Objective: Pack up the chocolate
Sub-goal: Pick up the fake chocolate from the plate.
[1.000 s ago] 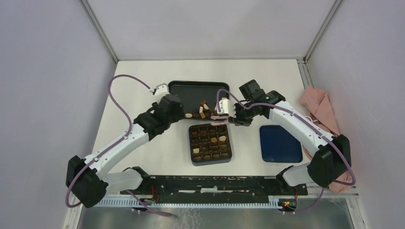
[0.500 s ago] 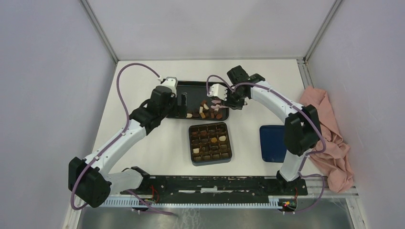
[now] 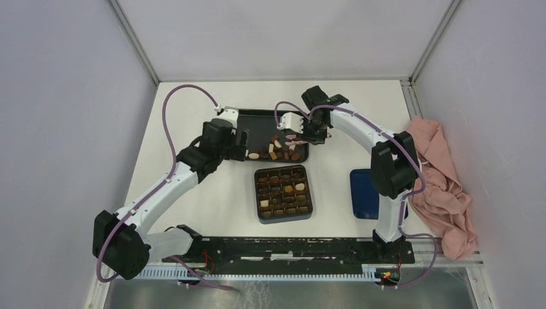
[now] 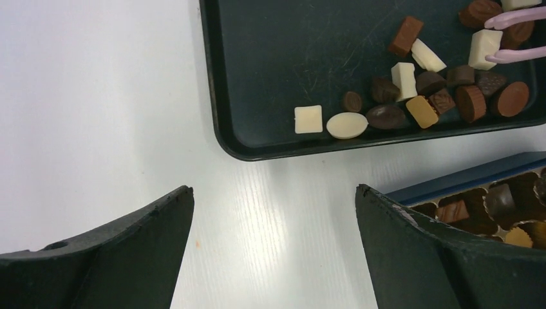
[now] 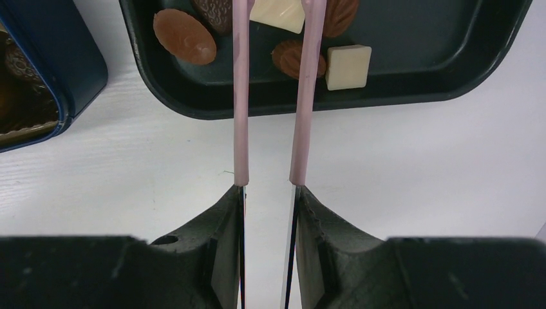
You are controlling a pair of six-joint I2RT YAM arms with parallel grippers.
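The chocolate (image 4: 412, 96) lies loose in dark, mid-brown and cream pieces along the near right of the black tray (image 4: 257, 77); the chocolate (image 3: 278, 152) shows from above too. My right gripper (image 5: 269, 188) is shut on the pink tweezers (image 5: 240, 96), just outside the tray's rim. The tweezer tips (image 4: 515, 38) straddle a cream-white piece (image 4: 484, 48); whether they pinch it I cannot tell. My left gripper (image 4: 273, 190) is open over bare table, just in front of the tray's near left corner. The compartment box (image 3: 283, 193) in front of the tray has pieces in several cells.
A dark blue lid (image 3: 370, 193) lies right of the box, partly under the right arm. A pink cloth (image 3: 444, 187) is bunched at the table's right edge. The box's corner (image 4: 489, 199) sits close beside my left gripper's right finger.
My right arm has moved forward and down with the tweezers. The left gripper has opened wide and shifted slightly toward the tray.
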